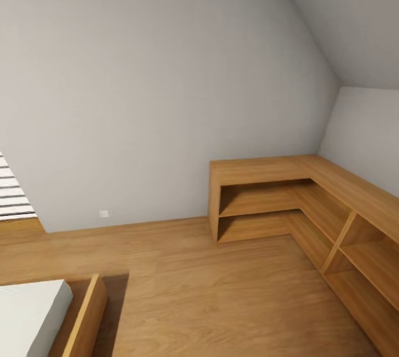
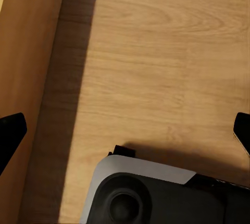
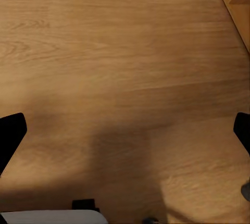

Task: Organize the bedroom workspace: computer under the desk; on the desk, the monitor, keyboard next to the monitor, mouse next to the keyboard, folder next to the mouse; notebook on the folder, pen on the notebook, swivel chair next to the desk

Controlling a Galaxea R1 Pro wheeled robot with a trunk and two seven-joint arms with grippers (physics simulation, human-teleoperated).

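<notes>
Both grippers, left (image 2: 125,130) and right (image 3: 125,130), hang wide open over bare floor (image 1: 221,290); the low shelf (image 1: 288,196) lies far right, so I judge neither arm nearer any task thing.

A plain grey wall (image 1: 138,86) is seen at the far side, met at the upper right by a sloped grey ceiling (image 1: 349,14), with a small white socket plate (image 1: 104,213) set low near the floor. The light wood plank floor (image 1: 210,290) is spread across the near ground, and a low L-shaped open wooden shelf unit (image 1: 288,196) is fitted into the far right corner. At the near left, a wooden bed frame with a white mattress (image 1: 33,312) is partly seen, and a white slatted panel (image 1: 12,191) is cut off at the left edge.
</notes>
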